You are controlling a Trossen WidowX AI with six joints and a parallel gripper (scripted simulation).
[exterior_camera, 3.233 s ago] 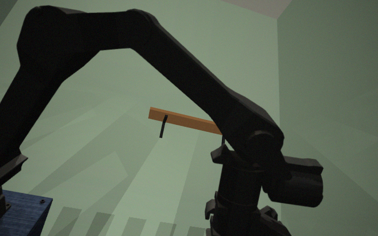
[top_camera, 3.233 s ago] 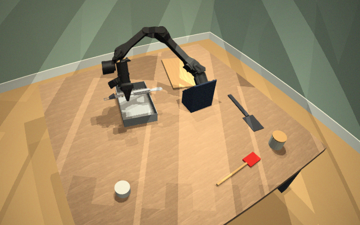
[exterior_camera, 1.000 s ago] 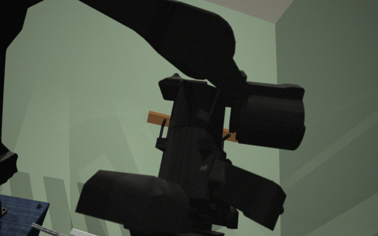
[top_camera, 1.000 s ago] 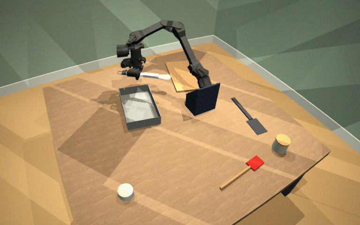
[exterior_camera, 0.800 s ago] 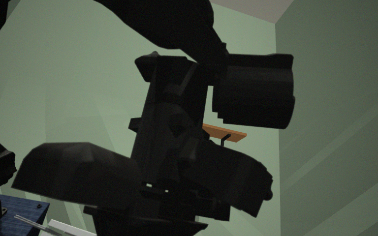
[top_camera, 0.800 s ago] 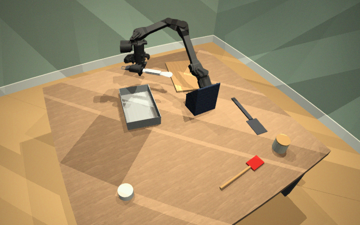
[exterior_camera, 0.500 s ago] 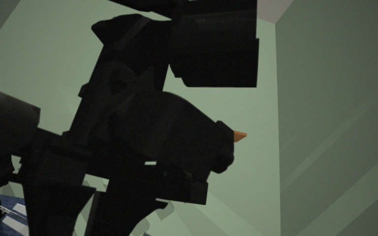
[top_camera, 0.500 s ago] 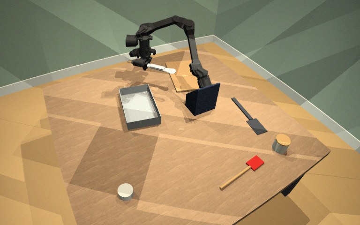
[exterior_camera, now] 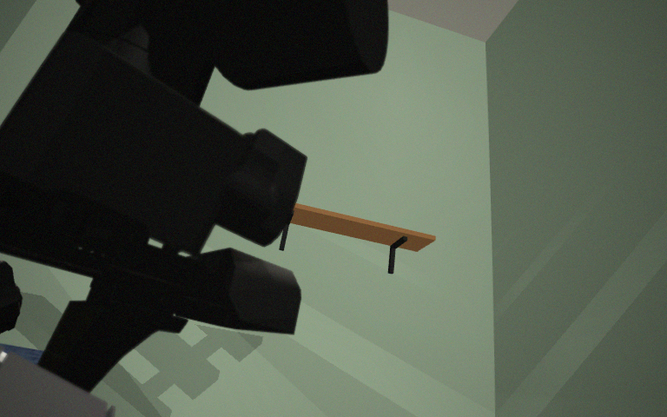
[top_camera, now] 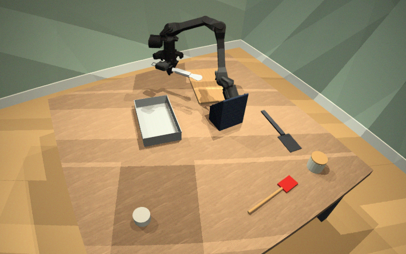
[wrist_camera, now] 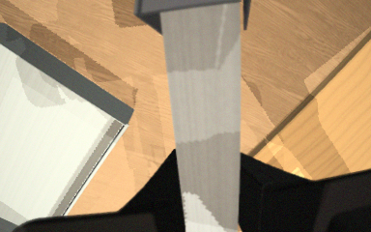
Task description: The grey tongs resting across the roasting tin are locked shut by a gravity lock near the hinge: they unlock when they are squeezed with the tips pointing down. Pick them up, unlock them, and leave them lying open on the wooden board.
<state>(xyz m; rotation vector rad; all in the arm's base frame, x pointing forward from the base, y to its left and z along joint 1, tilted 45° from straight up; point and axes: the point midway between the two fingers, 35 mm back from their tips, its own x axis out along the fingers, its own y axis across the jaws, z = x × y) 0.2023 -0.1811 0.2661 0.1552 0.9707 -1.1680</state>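
Tongs [top_camera: 186,73]: clamped near the hinge in the gripper [top_camera: 169,68], carried level and high between tin [top_camera: 157,120] and board [top_camera: 206,89], tips over the board's edge, apparently not yet tipped downward for unlocking.

You've got the grey tongs [top_camera: 186,73] airborne, arms together, near-horizontal, tips over the wooden board's [top_camera: 209,91] edge; roasting tin [top_camera: 157,119] sits apart.

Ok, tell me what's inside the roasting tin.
The roasting tin shows only its pale bare floor. The tongs are shut in the gripper, in the air beyond it. The near wall hides a floor strip.
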